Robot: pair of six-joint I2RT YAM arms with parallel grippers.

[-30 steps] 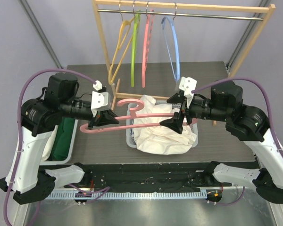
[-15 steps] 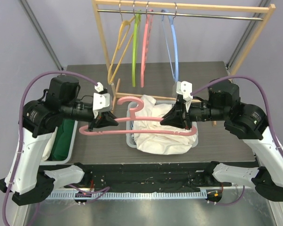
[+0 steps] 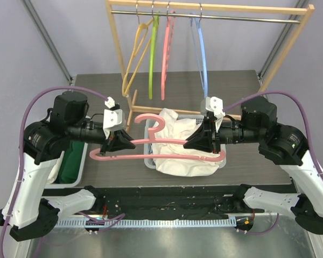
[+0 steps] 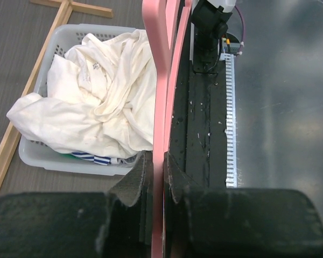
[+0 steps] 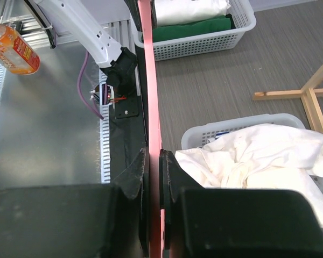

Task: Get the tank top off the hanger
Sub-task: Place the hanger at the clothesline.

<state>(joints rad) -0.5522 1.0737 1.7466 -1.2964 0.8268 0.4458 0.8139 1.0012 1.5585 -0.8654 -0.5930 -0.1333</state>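
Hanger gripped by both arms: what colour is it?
The hanger is pink, and it shows best in the top external view.

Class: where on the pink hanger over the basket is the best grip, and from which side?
Pinch the pink hanger by its slim bars near either end, coming from the outer sides as the left gripper and right gripper do: it lies roughly level, its bars thin enough for shut jaws.

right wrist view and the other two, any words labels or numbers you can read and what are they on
None can be read in any view.
On the orange bottle: a red and yellow label, print too blurred to read.
On the white garment: a small mark near the neckline, too small to read.
On the pink hanger: no print shows.
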